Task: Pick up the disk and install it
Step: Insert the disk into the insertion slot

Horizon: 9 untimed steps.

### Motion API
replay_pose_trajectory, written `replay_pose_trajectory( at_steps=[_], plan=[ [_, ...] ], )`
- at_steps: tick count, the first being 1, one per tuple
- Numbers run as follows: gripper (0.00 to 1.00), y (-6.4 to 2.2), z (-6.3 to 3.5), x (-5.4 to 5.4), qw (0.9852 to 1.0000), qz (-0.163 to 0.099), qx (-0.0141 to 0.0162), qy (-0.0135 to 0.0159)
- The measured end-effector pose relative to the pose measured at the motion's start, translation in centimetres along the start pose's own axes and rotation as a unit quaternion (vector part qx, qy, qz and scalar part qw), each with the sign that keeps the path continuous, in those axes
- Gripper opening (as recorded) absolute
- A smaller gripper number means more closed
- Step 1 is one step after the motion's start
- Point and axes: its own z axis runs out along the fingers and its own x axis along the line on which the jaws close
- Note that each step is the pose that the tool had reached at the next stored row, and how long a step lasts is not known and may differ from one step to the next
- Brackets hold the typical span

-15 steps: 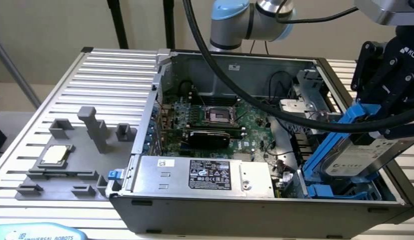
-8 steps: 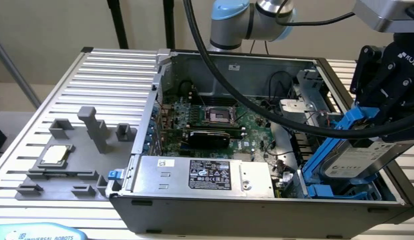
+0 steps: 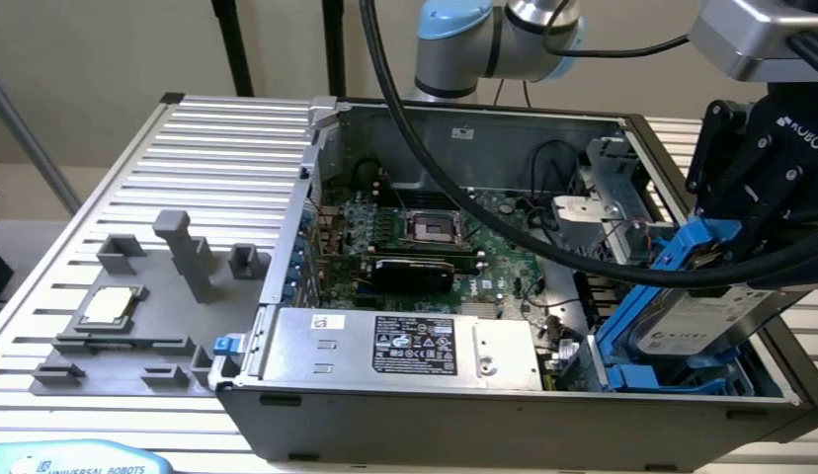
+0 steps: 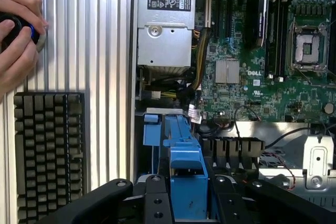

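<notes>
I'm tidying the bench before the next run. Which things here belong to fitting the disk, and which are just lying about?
In the job: the disk in its blue frame, the gripper shut on it, the open computer case.
Lying about: the chip on the grey holder, the keyboard, a person's hand.

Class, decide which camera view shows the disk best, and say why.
The exterior view: the disk shows its white label and blue carrier, tilted, in the gripper. The wrist view gives its blue carrier between the fingers.
</notes>
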Motion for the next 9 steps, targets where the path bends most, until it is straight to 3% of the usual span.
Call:
replay_pose_trajectory(
  at_steps=[9],
  plan=[
    [0.33, -0.01, 0.77, -0.02, 1.0, 0.0, 0.0, 0.0]
  ],
)
